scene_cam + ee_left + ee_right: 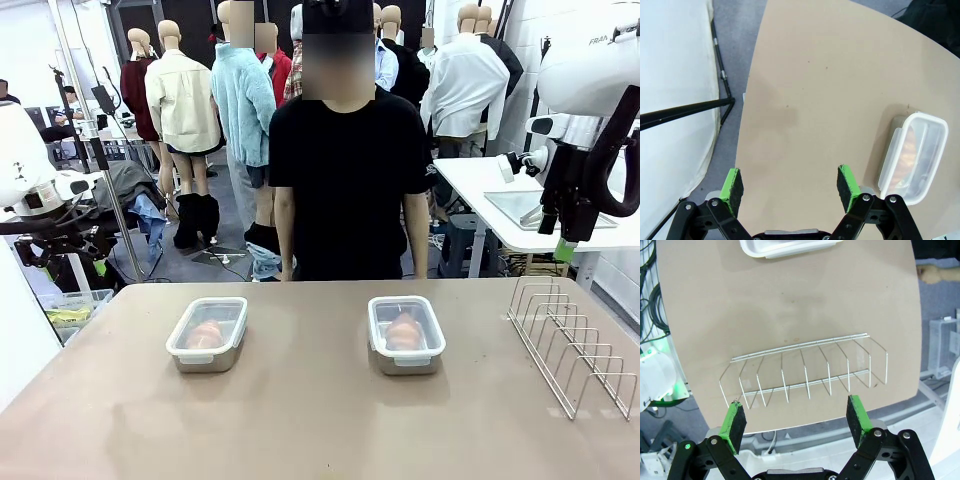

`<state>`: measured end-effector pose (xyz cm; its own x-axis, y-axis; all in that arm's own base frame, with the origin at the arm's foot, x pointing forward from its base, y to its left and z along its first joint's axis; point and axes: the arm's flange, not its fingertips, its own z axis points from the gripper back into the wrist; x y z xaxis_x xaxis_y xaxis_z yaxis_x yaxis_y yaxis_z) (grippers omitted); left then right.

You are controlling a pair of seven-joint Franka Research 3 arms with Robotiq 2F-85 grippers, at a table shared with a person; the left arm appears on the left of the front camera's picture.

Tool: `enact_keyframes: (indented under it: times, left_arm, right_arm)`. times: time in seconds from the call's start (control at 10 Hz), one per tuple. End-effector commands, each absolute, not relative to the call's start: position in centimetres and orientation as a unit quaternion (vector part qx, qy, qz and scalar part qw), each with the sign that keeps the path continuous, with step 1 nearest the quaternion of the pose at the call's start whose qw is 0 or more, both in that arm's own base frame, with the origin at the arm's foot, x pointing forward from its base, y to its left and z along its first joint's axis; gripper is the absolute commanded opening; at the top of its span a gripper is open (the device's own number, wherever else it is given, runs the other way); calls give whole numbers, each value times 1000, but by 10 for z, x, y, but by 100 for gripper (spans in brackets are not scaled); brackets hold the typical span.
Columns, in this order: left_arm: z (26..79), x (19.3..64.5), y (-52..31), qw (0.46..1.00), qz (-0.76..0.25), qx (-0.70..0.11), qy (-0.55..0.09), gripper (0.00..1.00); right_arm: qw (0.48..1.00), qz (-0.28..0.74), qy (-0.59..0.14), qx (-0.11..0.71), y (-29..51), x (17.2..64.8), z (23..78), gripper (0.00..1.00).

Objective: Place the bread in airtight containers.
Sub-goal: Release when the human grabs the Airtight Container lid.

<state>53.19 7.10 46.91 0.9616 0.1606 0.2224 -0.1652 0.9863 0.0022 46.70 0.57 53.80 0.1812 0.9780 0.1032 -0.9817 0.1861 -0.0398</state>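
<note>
bread (205, 333) sealed in two airtight containers (406, 334) mid-tabletop; left gripper (791, 185) and right gripper (797, 418) spread wide, empty, near side edges.

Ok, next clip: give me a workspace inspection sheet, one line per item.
Surface: tan tabletop, bare across the near half.
Job's things: two small stainless-steel tins, left and right, clear white-rimmed lids on, a golden-brown roll inside each.
Clutter: wire rack at the table's right edge.
Grippers: left gripper and right gripper open, holding nothing.
Cables: nothing seen on the table.
Surroundings: person in black shirt standing at far side.
</note>
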Motion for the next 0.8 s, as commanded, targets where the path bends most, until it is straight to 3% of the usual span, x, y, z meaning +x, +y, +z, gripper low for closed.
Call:
enact_keyframes:
  times: [0.0, 0.7]
  left_arm:
    - [470, 531, 72, 990, 86, 10, -110, 97]
    - [470, 531, 72, 990, 86, 10, -110, 97]
  right_arm:
    - [770, 636, -48, 11, 6, 469, 540, 100]
    - [770, 636, -48, 11, 6, 469, 540, 100]
